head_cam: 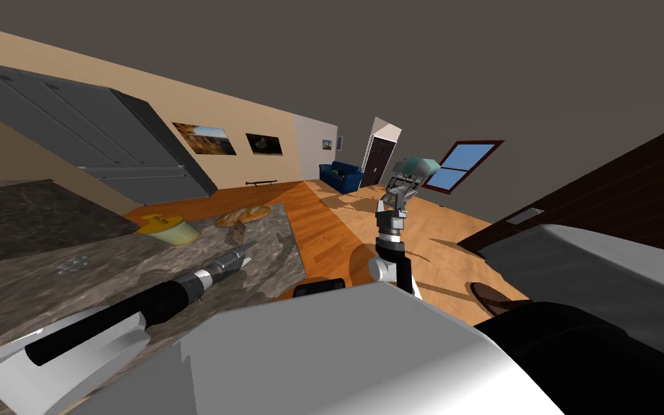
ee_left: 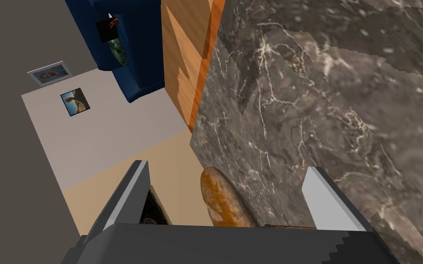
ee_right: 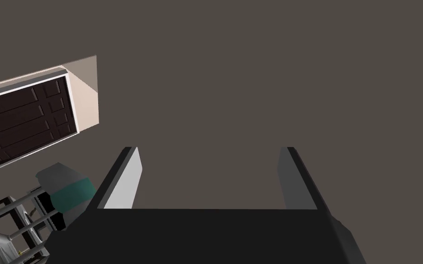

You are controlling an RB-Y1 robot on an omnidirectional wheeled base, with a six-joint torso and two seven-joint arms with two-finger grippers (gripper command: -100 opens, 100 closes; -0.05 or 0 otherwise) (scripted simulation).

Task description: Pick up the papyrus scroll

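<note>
A tan-brown, mottled loaf of bread lies at the far edge of the dark marble counter (ee_left: 307,105). In the head view it is a flat tan oval (head_cam: 243,214). My left gripper (ee_left: 226,166) is open short of it, and the loaf lies beyond the gripper without touching either finger. The head view has the left arm stretched over the counter, with its gripper (head_cam: 245,252) just short of the loaf. My right arm (head_cam: 393,238) stands raised over the floor, its gripper (ee_right: 209,149) open and empty.
A small brown block (head_cam: 238,231), perhaps the scroll, stands on the counter between gripper and loaf. A yellow container (head_cam: 168,229) and a small metal piece (head_cam: 71,265) lie further left. Grey cabinets (head_cam: 107,137) rise behind. Past the counter edge are the wood floor (head_cam: 323,230) and a blue sofa (head_cam: 341,176).
</note>
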